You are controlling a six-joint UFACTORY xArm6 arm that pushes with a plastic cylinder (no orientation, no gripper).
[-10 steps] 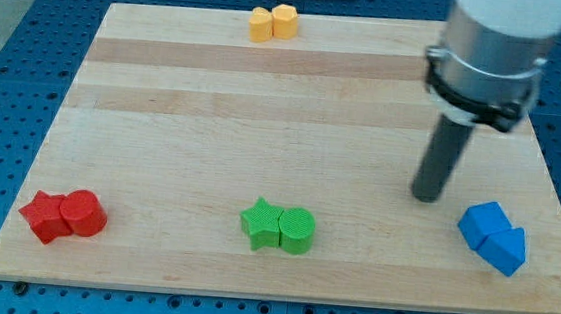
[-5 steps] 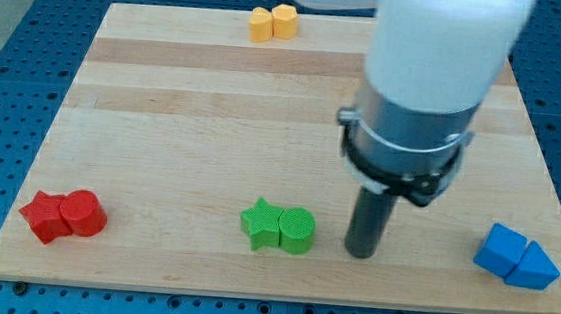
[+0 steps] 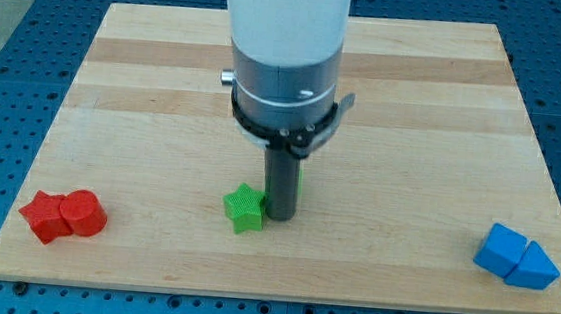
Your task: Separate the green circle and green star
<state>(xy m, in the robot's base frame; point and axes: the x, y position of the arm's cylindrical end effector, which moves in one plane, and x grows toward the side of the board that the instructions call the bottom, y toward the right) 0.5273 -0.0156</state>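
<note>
The green star (image 3: 244, 209) lies on the wooden board (image 3: 144, 106) near the bottom centre. My tip (image 3: 278, 216) stands right against the star's right side. Of the green circle only a thin green sliver (image 3: 299, 184) shows at the rod's right edge, just above the tip; the rod hides the rest. The rod stands between the star and that sliver.
A red star (image 3: 43, 218) and a red circle (image 3: 85, 212) touch each other at the bottom left. Two blue blocks (image 3: 518, 258) sit together at the bottom right. The arm's wide body (image 3: 287, 47) covers the top centre of the board.
My tip has moved left, from the right of the green pair into it. The star has shifted a little left and the circle has gone behind the rod. The arm now hides the yellow blocks.
</note>
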